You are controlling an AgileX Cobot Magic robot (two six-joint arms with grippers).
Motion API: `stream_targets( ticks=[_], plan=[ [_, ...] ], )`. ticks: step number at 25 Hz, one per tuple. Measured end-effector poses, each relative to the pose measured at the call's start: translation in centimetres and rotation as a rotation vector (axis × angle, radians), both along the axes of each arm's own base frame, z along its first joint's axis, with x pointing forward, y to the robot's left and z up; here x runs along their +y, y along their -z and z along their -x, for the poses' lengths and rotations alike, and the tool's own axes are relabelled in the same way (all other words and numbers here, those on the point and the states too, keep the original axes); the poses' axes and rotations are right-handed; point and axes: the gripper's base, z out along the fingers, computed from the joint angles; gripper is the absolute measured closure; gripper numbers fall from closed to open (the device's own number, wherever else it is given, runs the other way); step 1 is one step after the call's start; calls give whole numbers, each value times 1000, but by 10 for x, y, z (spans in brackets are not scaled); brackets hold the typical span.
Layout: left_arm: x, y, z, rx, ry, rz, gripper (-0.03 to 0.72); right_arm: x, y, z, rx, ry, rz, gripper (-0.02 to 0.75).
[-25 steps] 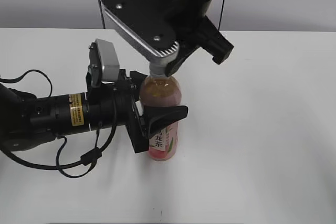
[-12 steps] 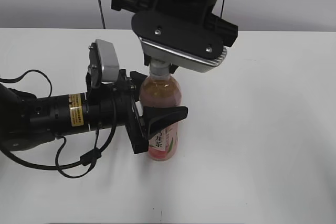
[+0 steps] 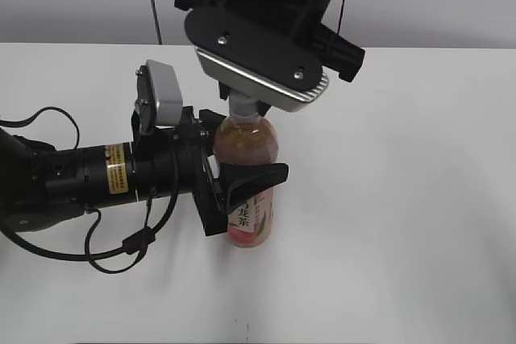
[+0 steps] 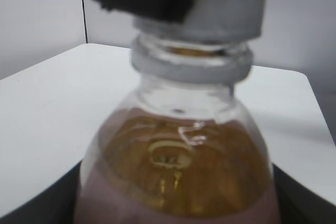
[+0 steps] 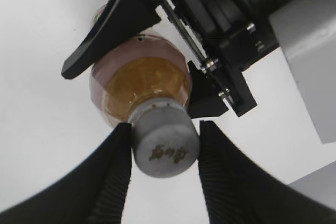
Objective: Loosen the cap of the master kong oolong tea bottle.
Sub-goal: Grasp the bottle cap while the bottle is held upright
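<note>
The master kong oolong tea bottle (image 3: 246,147) stands upright on the white table, its pink label low at the front. My left gripper (image 3: 238,152) comes in from the left and is shut on the bottle's body, one black finger (image 3: 258,176) across its front. My right gripper (image 3: 245,102) reaches down from above and is shut on the white cap (image 3: 243,107). In the right wrist view both ribbed fingers (image 5: 113,166) press the cap (image 5: 167,148) from either side, its dark logo showing, with the bottle (image 5: 142,85) below. The left wrist view shows the bottle's shoulder (image 4: 176,171) and cap (image 4: 220,9) close up.
The white table (image 3: 403,199) stretches around the bottle, with its far edge against a grey wall. The left arm's black body and loose cables (image 3: 121,251) are held above the table to the left of the bottle. The right arm's wrist block (image 3: 258,46) hangs over the bottle.
The right wrist has turned around the cap: its silver plate swung from pointing lower right to lying across, then back a little. The bottle and left gripper have stayed put.
</note>
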Motion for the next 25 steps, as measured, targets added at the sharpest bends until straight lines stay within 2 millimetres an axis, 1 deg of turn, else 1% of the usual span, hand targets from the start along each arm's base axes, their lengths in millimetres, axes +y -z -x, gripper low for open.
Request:
stream_targets(
  ticks=[2, 4, 8, 10, 14, 17, 25],
  plan=[
    [0, 0, 0, 3, 0, 1, 233, 1, 0, 1, 14, 24, -10, 406],
    [0, 0, 0, 5, -1, 1, 233, 1, 0, 1, 29, 53, -20, 358],
    [0, 0, 0, 9, -1, 2, 233, 2, 0, 2, 72, 156, -46, 204],
    [0, 0, 0, 9, -1, 2, 233, 3, 0, 2, 98, 216, -60, 164],
    [0, 0, 0, 10, -1, 3, 233, 4, -1, 4, 172, 374, -98, 162],
    [0, 0, 0, 10, -1, 2, 233, 4, -3, 6, 233, 546, -128, 162],
    [0, 0, 0, 11, -1, 3, 233, 6, -32, 7, 407, 1055, -285, 162]
  ],
)
